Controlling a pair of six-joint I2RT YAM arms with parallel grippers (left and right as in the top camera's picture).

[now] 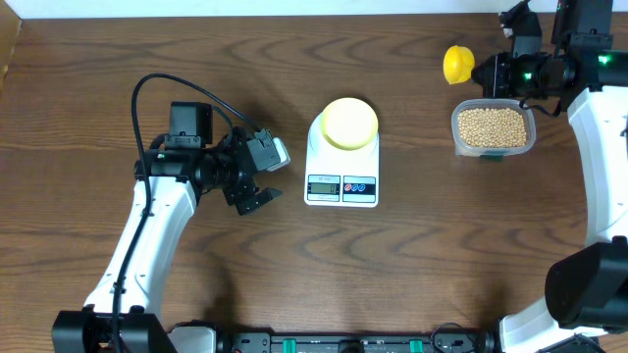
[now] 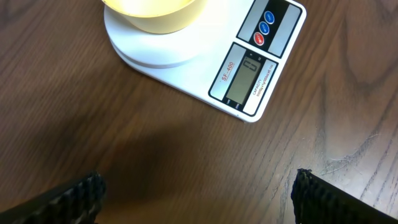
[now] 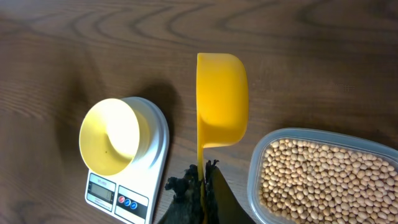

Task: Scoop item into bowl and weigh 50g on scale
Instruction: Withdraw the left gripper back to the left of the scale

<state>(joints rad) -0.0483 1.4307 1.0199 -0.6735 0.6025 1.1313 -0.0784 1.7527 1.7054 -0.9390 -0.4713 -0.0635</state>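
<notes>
The pale-yellow bowl sits empty on the white scale at the table's middle; both also show in the left wrist view, bowl and scale, and in the right wrist view, bowl and scale. Tan beans fill a clear tub at the right, also seen in the right wrist view. My right gripper is shut on the handle of a bright yellow scoop, held empty above the table left of the tub; the scoop head shows overhead. My left gripper is open and empty, left of the scale.
A black cable loops over the left arm. The table's far edge runs along the top of the overhead view. Bare wood lies between the scale and the tub.
</notes>
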